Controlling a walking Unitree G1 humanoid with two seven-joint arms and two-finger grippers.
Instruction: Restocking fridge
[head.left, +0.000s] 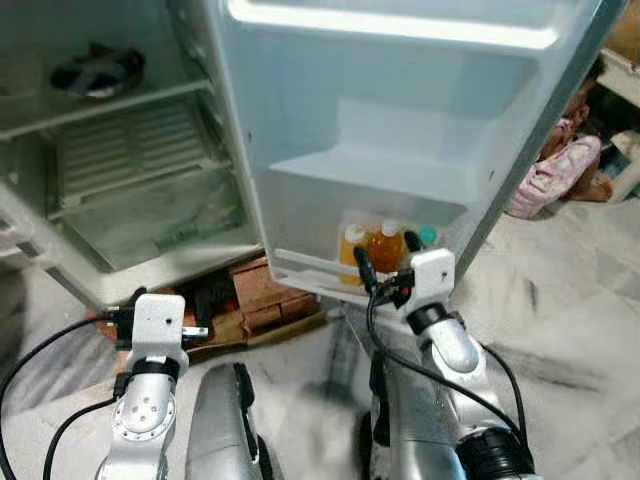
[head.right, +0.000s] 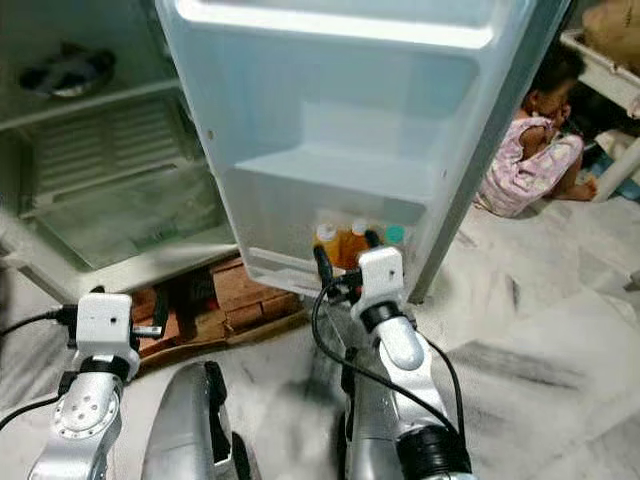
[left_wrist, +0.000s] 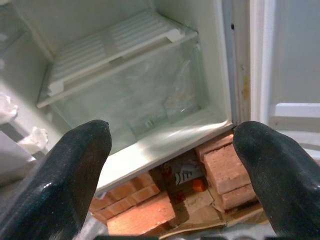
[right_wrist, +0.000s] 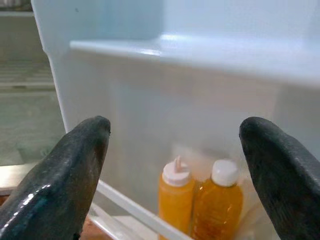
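Two silver arms reach toward an open fridge that stands on stacked bricks above a pale marble floor. At far left, a dark bundle lies on an upper shelf inside the fridge. Below it are a white slatted shelf and a clear crisper drawer.

The left end effector hangs near the fridge's bottom edge, holding nothing. Its wrist view shows its two black fingers spread wide apart. That view also shows what the head views do not make clear: the bricks under the fridge, and a small printed packet in the gap between them.

In the middle, the open fridge door swings out toward the robot, with white moulded shelves on its inner side. The lowest door shelf holds the stocked bottles. A yellow squeeze bottle with a pointed white cap stands touching an amber bottle with a flat white cap. The head views add a teal cap just right of the amber bottle; whether it belongs to a third bottle cannot be told.

The right end effector is raised just in front of that door shelf, facing the bottles. Its fingers are wide apart and empty.

At far right, beyond the door, a person in a pink patterned garment sits on the floor.
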